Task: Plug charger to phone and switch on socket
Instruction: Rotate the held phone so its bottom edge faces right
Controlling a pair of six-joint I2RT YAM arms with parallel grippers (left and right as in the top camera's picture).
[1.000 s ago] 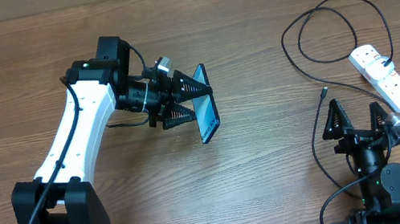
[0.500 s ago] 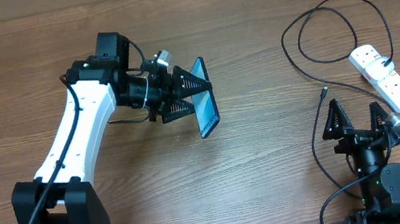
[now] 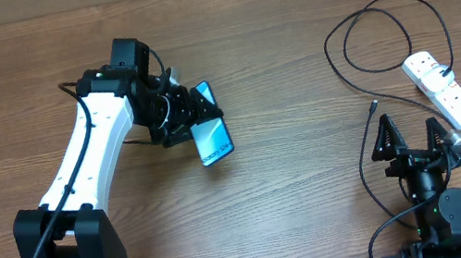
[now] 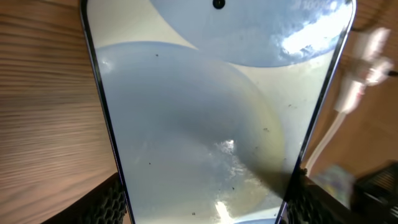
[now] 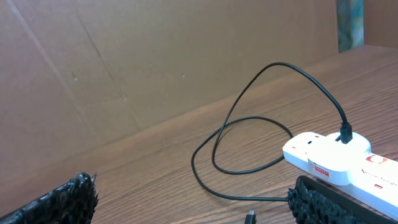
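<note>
The phone (image 3: 213,139) is gripped by its long edges in the half-closed left tool (image 3: 191,119), above the bench (image 3: 298,193). The right tool (image 3: 411,138) is held wide, empty; the charger (image 3: 372,109) tip lies just ahead of it. Risk: phone could be dropped if smooth edges slip during tilting.

bench (image 3: 314,181): matt wood grain | phone (image 4: 205,124): glossy glass, dust-specked | socket (image 3: 443,90): smooth white plastic | charger (image 5: 278,65): matt black, probably rubber | back wall (image 5: 124,62): matt brown cardboard
</note>
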